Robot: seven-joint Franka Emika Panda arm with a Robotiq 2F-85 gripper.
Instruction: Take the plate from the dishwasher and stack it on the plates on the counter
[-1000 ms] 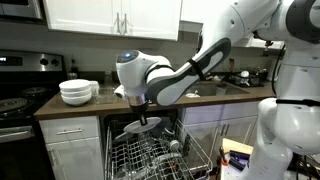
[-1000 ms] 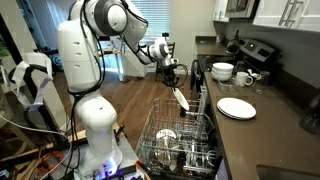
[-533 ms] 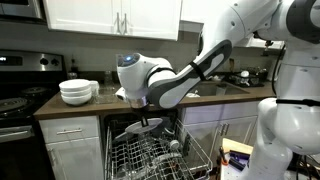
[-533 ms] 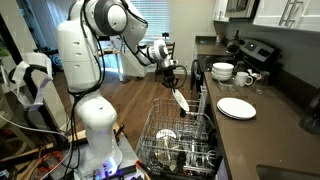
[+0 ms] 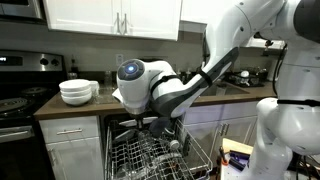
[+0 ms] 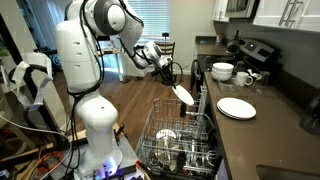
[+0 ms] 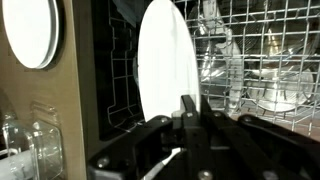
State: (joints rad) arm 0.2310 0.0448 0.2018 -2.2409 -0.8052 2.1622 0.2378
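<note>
Arm: the big white robot arm (image 5: 150, 85) bends low in front of the cabinets, its wrist down by the dishwasher opening.
Table: the long dark brown table (image 6: 262, 132) runs over white cabinets and carries the crockery.
Dishwasher: the dishwasher (image 5: 112, 135) sits open under the table, dark inside.
Stove: a black stove (image 5: 15, 103) stands at the far end of the table.
Rack: a pale wire rack (image 6: 180, 138) is pulled out of the machine, with dishes and glassware among its wires.
Bowls: a stack of deep white bowls (image 5: 77, 92) stands on the table near the stove.
Plates: the plates (image 6: 236, 108) lie as a low flat stack on the table, between the bowls and the near end, with nothing touching them.
Plate: the plate (image 6: 183, 95) hangs tilted in the air above the rack, just beside the table's edge and well apart from the stack. In the wrist view it (image 7: 165, 60) stands nearly on edge.
Hand: the hand (image 6: 172, 80) is clamped on the plate's rim, and in the wrist view the dark fingers (image 7: 187, 112) pinch its lower edge.
</note>
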